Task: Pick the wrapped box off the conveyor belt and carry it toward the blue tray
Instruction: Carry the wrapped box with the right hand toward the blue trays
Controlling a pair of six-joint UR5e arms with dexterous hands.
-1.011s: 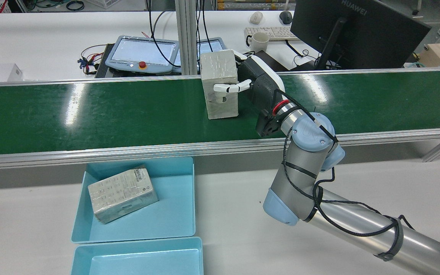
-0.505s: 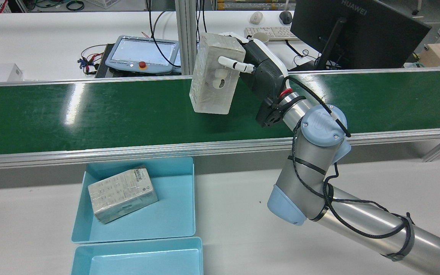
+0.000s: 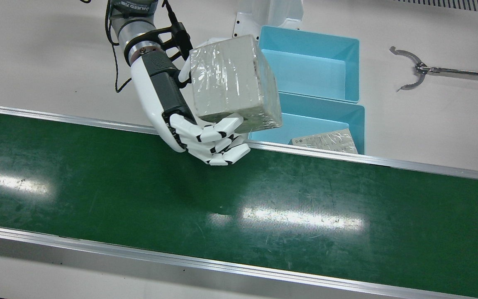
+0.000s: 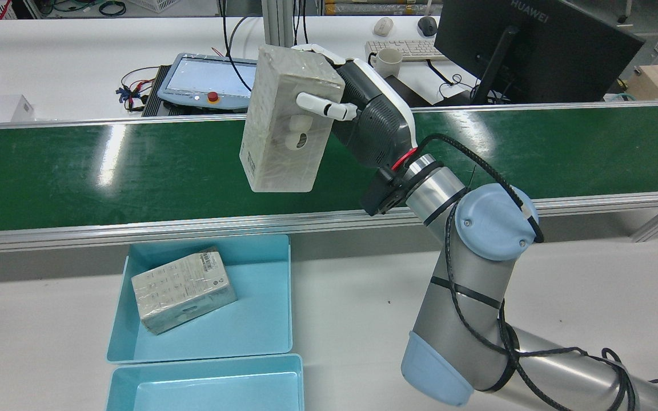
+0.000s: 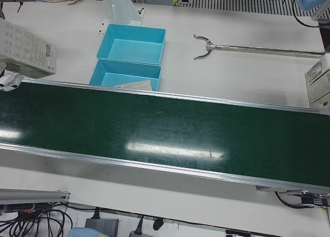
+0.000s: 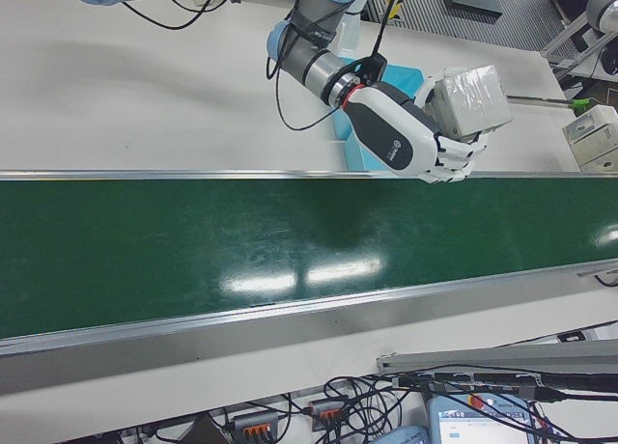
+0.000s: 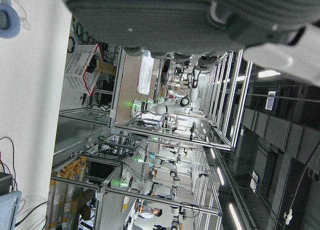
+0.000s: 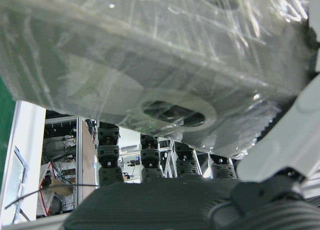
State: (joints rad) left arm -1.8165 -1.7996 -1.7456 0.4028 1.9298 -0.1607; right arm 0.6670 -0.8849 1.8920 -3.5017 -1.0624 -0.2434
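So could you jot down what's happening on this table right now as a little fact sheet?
Held item: plastic-wrapped grey box, lifted clear of the green conveyor belt
Holder: right hand, white fingers wrapped around the box
Destination: light blue plastic tray, beside the belt
Already in tray: second wrapped box, lying flat
Neighbour: second blue tray, nothing visible inside
Left hand: open

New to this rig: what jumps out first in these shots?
The right hand grips a plastic-wrapped box, lifted clear above the green conveyor belt. On the white table beside the belt sit two blue trays; the nearer tray already holds a second wrapped box lying askew. The left hand appears only as a dark edge in its own camera.
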